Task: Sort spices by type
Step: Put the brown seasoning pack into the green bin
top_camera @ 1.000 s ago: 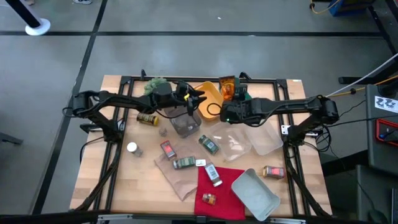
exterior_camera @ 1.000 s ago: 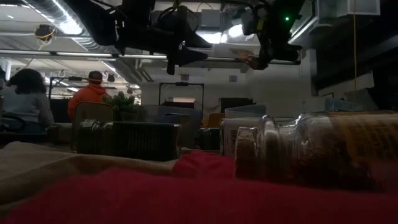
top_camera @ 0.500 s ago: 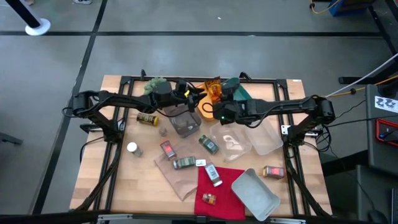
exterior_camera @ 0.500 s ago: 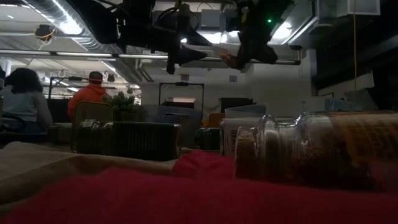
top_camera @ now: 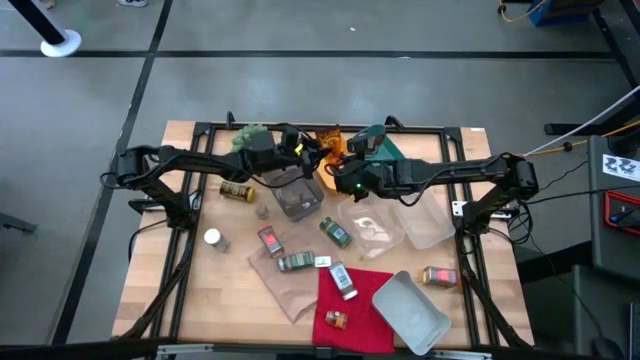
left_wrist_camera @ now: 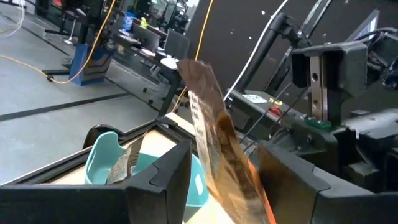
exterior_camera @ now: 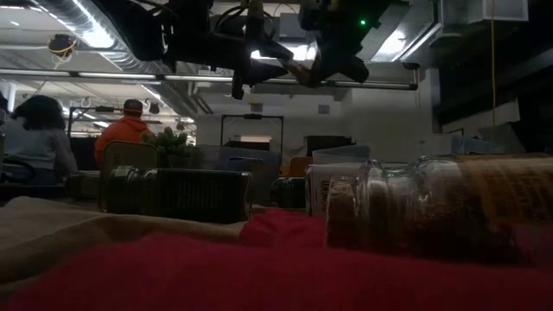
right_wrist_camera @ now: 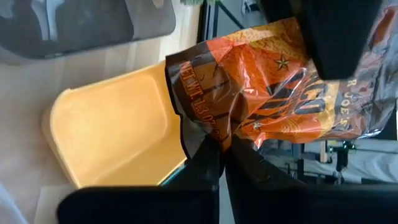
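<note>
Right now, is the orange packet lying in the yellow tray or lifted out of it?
Lifted out. The right pincer is shut on the orange packet, which hangs clear of the empty yellow tray, near the left pincer.

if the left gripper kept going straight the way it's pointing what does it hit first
Most likely the orange-brown packet, which hangs right between and beyond the left gripper's open fingers, pinched by the right gripper. Behind it stands the right arm. Depth is hard to judge.

Spice jars (top_camera: 297, 262) scattered, lying sideways
</note>
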You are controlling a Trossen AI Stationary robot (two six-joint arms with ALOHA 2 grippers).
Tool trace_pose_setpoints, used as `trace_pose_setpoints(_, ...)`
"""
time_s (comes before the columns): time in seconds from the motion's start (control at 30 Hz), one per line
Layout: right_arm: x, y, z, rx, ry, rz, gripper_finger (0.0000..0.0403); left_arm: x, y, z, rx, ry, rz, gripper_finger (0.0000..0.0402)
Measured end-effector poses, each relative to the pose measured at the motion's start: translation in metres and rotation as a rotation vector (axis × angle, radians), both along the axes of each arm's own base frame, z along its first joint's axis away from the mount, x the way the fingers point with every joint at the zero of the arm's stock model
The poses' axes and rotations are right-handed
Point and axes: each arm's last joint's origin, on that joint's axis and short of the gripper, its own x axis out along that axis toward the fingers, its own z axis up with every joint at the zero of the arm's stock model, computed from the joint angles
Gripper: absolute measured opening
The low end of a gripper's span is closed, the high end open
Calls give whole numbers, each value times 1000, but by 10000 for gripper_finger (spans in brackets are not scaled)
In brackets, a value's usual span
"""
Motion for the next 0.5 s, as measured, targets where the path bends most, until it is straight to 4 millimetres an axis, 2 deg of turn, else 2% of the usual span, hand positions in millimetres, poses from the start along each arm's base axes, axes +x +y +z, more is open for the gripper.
trace_pose_setpoints(0.27,2,2,0,50,-2,77,10,0,0,0,77,29,2,160)
trace_pose_setpoints(0.37,2,2,0,52,-1,79,16,0,0,0,93,39,2,130)
trace_pose_setpoints(0.5,2,2,0,55,-2,83,15,0,0,0,103,43,2,63)
